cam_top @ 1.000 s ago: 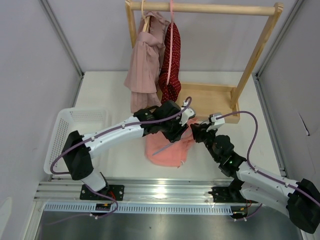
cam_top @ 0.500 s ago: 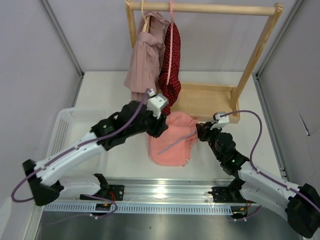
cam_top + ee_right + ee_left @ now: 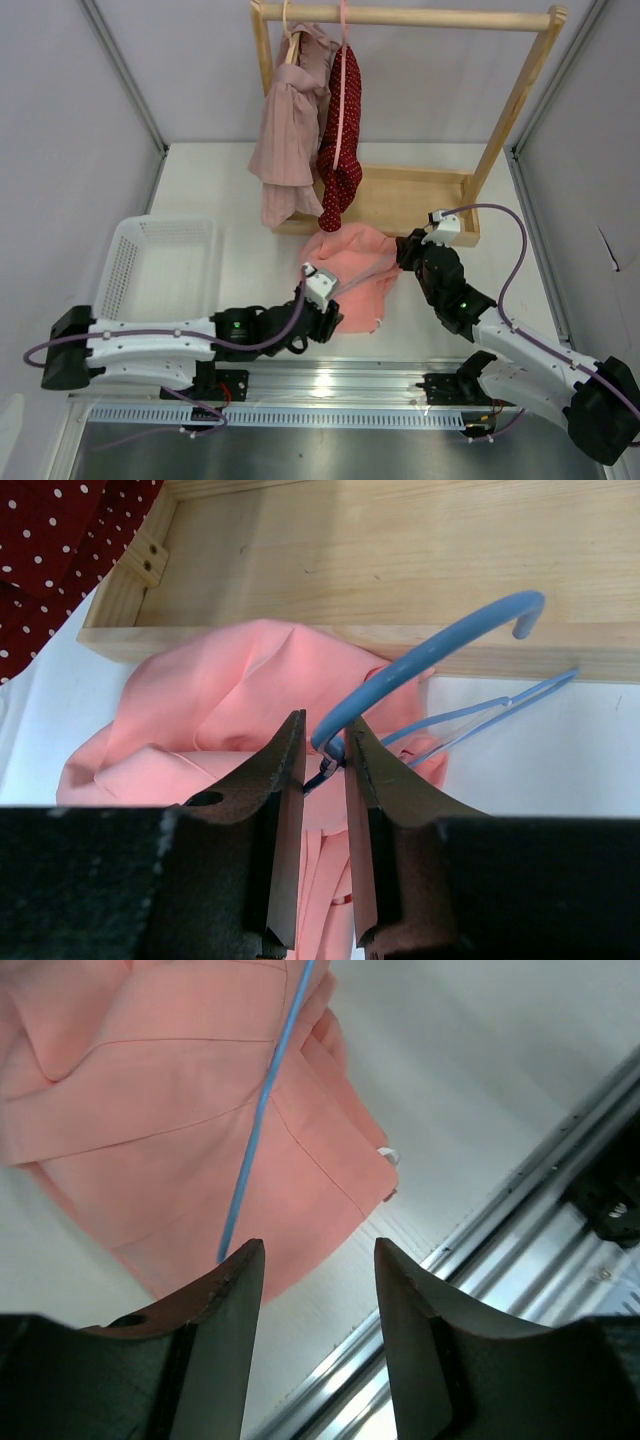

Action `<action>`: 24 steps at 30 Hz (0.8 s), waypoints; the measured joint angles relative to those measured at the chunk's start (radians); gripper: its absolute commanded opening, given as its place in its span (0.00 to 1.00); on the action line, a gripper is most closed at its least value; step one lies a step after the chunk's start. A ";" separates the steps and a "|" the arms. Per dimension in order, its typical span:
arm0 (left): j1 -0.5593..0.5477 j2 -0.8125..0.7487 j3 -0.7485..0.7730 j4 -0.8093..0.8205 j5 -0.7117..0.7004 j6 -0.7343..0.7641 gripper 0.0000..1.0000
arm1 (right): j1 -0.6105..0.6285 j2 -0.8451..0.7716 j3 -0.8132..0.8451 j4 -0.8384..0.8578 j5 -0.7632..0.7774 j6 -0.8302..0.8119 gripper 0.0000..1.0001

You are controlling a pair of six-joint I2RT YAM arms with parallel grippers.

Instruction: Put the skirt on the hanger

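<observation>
1. Holding entry, right gripper [image 3: 325, 745]: I see its jaws nearly closed, pinching the hanger [image 3: 440, 648] at the base of its hook, centre of the right wrist view.
2. Left gripper [image 3: 315, 1260]: jaws apart, nothing between them.
3. Skirt [image 3: 350, 265]: heaped on the table [image 3: 220, 190], centre of the top view, with the hanger's wire across it.

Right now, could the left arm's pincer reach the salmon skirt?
Probably yes: the left pincer hangs open beside the skirt's near edge, nothing between them. The right pincer grips the hanger at the far side.
</observation>
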 measured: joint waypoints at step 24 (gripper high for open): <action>-0.156 0.807 0.515 0.048 -0.088 0.068 0.49 | -0.023 0.010 0.013 -0.016 -0.006 0.037 0.00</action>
